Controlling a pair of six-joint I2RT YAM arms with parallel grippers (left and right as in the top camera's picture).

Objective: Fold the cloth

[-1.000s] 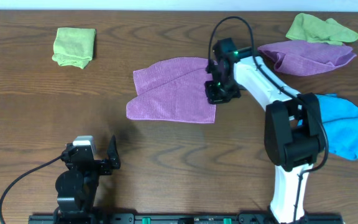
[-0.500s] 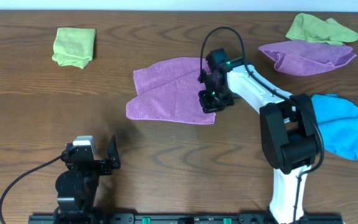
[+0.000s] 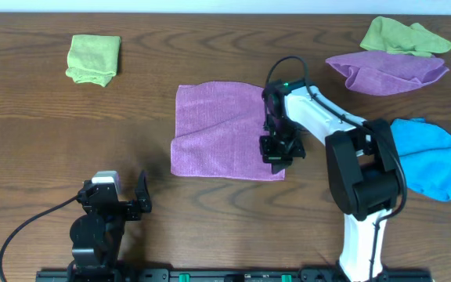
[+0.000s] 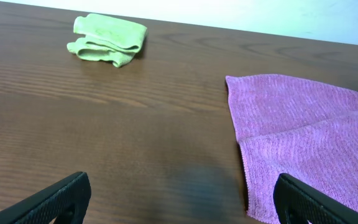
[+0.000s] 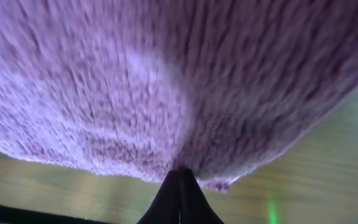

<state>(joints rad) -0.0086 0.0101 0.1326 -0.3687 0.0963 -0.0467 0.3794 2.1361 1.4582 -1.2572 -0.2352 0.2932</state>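
The magenta-purple cloth [image 3: 218,129] lies near the middle of the table, partly spread with a fold line across it. It also shows in the left wrist view [image 4: 303,143] and fills the right wrist view [image 5: 166,81]. My right gripper [image 3: 276,153] is shut on the cloth's near right edge, its fingertips [image 5: 180,177] pinching the fabric. My left gripper [image 3: 124,200] is open and empty near the front left, away from the cloth; its fingers frame bare wood [image 4: 179,196].
A folded lime-green cloth [image 3: 94,59] lies at the back left, also in the left wrist view [image 4: 109,38]. A paler lilac cloth [image 3: 386,72] and a green cloth [image 3: 404,35] lie at the back right. A blue cloth [image 3: 433,160] lies at the right edge.
My right gripper has pulled the cloth's right edge toward the front of the table. The cloth has opened from a narrow slanted shape into a wider, squarer one. The left arm has not moved.
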